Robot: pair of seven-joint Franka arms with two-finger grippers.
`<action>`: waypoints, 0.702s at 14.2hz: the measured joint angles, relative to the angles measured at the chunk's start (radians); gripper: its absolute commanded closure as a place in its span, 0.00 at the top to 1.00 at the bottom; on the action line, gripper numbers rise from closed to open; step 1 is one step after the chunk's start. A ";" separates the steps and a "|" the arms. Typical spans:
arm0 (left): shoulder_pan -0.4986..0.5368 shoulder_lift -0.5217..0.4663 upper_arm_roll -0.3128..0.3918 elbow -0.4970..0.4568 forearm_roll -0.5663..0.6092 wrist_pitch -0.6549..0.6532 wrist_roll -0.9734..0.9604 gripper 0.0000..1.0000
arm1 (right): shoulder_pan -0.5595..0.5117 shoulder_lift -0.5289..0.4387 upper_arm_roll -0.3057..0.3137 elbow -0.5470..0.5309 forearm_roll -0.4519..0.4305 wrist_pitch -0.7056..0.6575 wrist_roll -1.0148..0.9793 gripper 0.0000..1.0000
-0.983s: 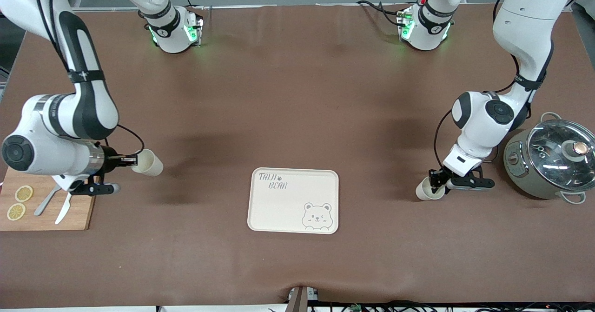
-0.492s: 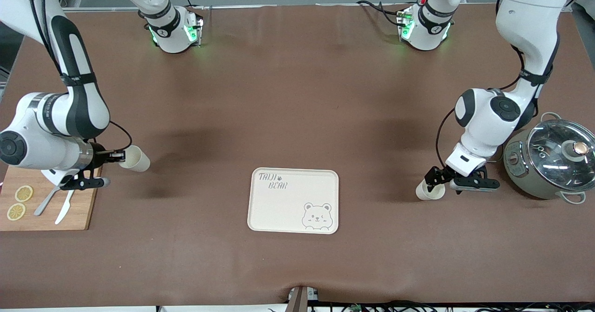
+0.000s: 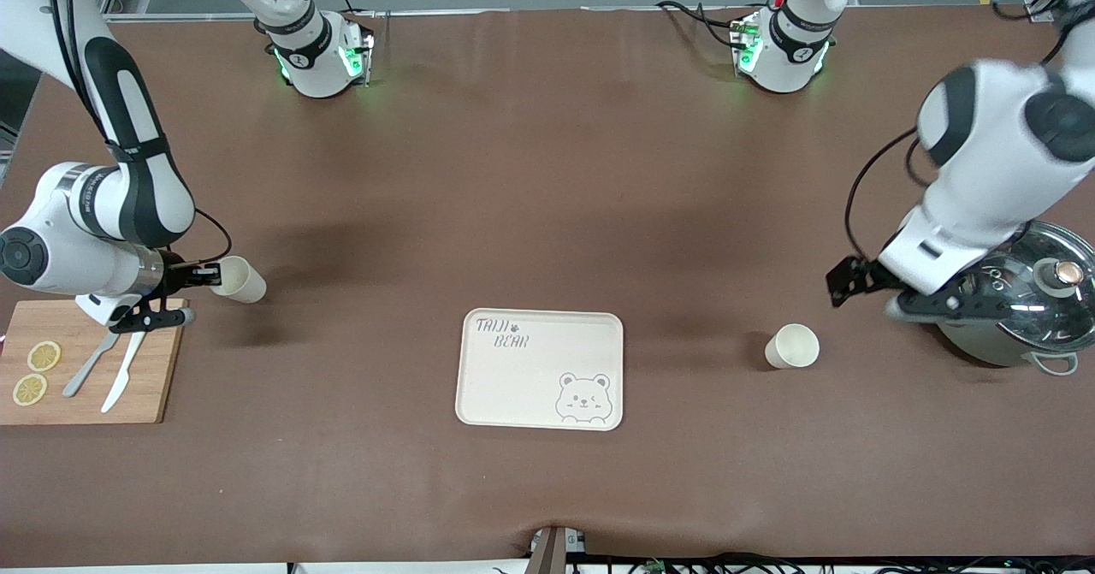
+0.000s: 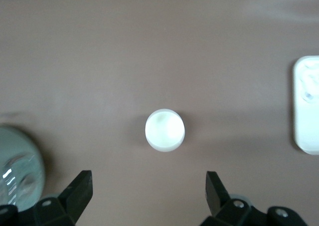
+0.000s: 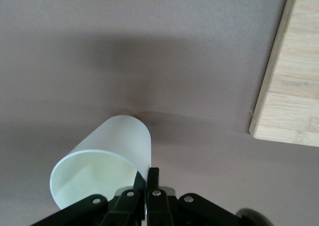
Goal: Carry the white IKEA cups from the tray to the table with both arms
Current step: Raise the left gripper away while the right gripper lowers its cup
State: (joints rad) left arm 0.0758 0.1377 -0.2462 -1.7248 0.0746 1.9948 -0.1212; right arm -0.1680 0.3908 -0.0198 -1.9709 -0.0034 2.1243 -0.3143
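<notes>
One white cup stands upright on the brown table, beside the bear tray toward the left arm's end. From above it shows as a round rim. My left gripper hangs open above the table between that cup and the pot, its fingers spread wide with nothing between them. My right gripper is shut on the rim of the second cup. It holds that cup tilted, mouth toward the gripper, over bare table next to the cutting board. The wrist view shows the pinch on the cup's wall.
The cream bear tray lies in the middle near the front camera. A wooden cutting board with lemon slices, and two knives sits at the right arm's end. A grey pot with a glass lid stands at the left arm's end.
The left gripper has opened, let go of its cup and risen toward the pot; that cup stays standing. The right arm has carried its cup a little toward its end of the table.
</notes>
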 measured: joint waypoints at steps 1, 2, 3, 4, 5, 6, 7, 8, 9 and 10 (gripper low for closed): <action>-0.001 -0.013 -0.007 0.056 0.000 -0.097 -0.008 1.00 | -0.002 0.000 0.000 -0.003 0.000 0.001 -0.007 0.00; -0.002 -0.016 -0.012 0.089 -0.001 -0.142 -0.018 1.00 | -0.004 0.000 0.000 -0.005 0.000 0.001 -0.009 0.00; -0.002 -0.012 -0.015 0.101 -0.001 -0.156 -0.025 1.00 | -0.005 0.000 0.000 -0.008 0.000 0.001 -0.010 0.00; -0.002 -0.004 -0.017 0.101 -0.001 -0.156 -0.032 1.00 | -0.006 0.000 0.000 -0.011 0.000 0.001 -0.011 0.00; -0.002 0.007 -0.018 0.101 -0.001 -0.156 -0.037 1.00 | -0.007 0.001 0.000 -0.014 -0.002 0.002 -0.011 0.00; -0.001 0.016 -0.018 0.101 -0.001 -0.156 -0.039 1.00 | -0.009 0.004 0.000 -0.017 -0.005 0.004 -0.011 0.00; 0.001 0.021 -0.018 0.102 -0.003 -0.159 -0.039 1.00 | -0.011 0.007 0.000 -0.017 -0.009 0.006 -0.011 0.00; 0.003 0.022 -0.018 0.105 -0.007 -0.168 -0.040 1.00 | -0.013 0.011 0.000 -0.018 -0.014 0.007 -0.011 0.00; 0.005 0.020 -0.017 0.111 -0.012 -0.181 -0.040 1.00 | -0.015 0.013 0.000 -0.019 -0.016 0.008 -0.011 0.00; 0.007 0.018 -0.016 0.121 -0.015 -0.194 -0.040 1.00 | -0.018 0.015 0.000 -0.021 -0.017 0.009 -0.011 0.00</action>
State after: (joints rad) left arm 0.0824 0.1553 -0.2620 -1.6034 0.0594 1.8009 -0.1611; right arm -0.1857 0.4056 -0.0200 -1.9920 -0.0205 2.1330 -0.3255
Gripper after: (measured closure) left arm 0.000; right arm 0.978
